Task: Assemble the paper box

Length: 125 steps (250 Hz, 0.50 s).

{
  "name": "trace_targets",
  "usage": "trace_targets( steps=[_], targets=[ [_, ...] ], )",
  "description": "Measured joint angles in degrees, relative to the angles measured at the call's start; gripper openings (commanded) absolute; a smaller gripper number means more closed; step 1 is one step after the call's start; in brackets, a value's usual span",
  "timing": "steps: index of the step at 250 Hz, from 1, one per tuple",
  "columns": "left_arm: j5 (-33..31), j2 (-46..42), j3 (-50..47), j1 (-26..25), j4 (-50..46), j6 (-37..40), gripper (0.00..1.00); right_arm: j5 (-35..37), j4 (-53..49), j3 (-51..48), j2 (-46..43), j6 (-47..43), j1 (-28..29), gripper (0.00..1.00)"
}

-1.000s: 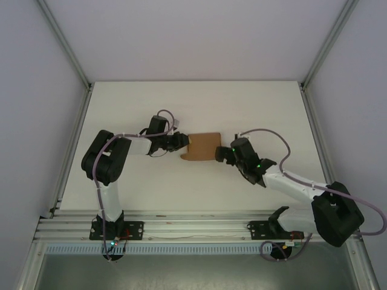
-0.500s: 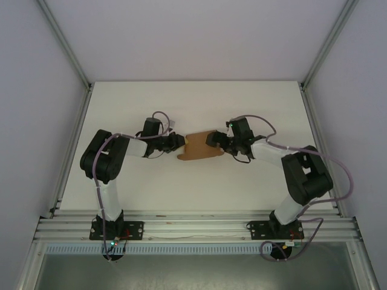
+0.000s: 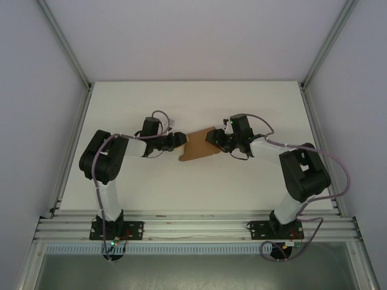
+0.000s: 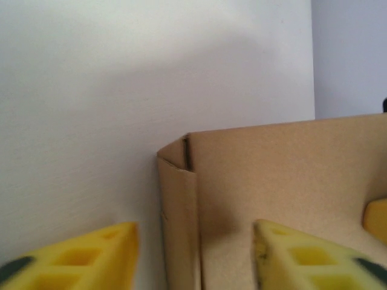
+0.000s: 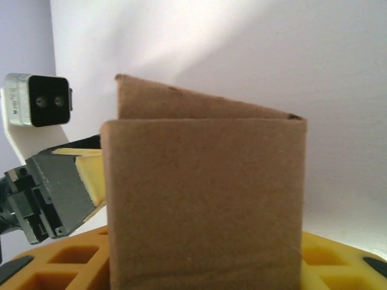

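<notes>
Left gripper (image 3: 179,141): open. In the left wrist view its yellow fingers (image 4: 91,257) straddle a folded corner wall of the paper box (image 3: 198,146). One finger is outside the wall and the other is inside the box, with a visible gap on both sides and no contact. The box is straight ahead of the fingertips and runs off to the gripper's right.

Right gripper (image 3: 211,139): closing on the box. In the right wrist view an upright brown cardboard panel fills the whole span between the two yellow pads (image 5: 338,260), with no daylight on either side. A second cardboard layer shows just behind the panel's top edge, slanting down to the right.

The top view puts the box between the two grippers over the white table (image 3: 121,103). It is skewed, with the left gripper at its left end and the right gripper overlapping its right end.

Beyond the panel, to the right gripper's left, sit the left arm's white camera module (image 5: 36,99) and one of that arm's yellow fingers, just beside the box edge.

I can't tell whether the box underside touches the table.
</notes>
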Motion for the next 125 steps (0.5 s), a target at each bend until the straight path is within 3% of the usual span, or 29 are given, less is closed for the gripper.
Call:
trace_targets(
  steps=[13, 64, 125],
  targets=[
    [-0.31, -1.62, 0.13, 0.00, -0.52, 0.57, 0.99, 0.31, -0.33, 0.00, -1.11, 0.83, -0.02, 0.50],
    [-4.48, -10.73, 3.85, -0.83, -7.19, 8.90, 1.00, 0.72, -3.85, 0.07, -3.28, 4.17, -0.90, 0.39],
    [-11.74, -22.86, 4.37, -5.88, -14.10, 25.38, 1.00, 0.92, -8.98, 2.08, -5.05, 7.39, -1.46, 0.38]
  ],
)
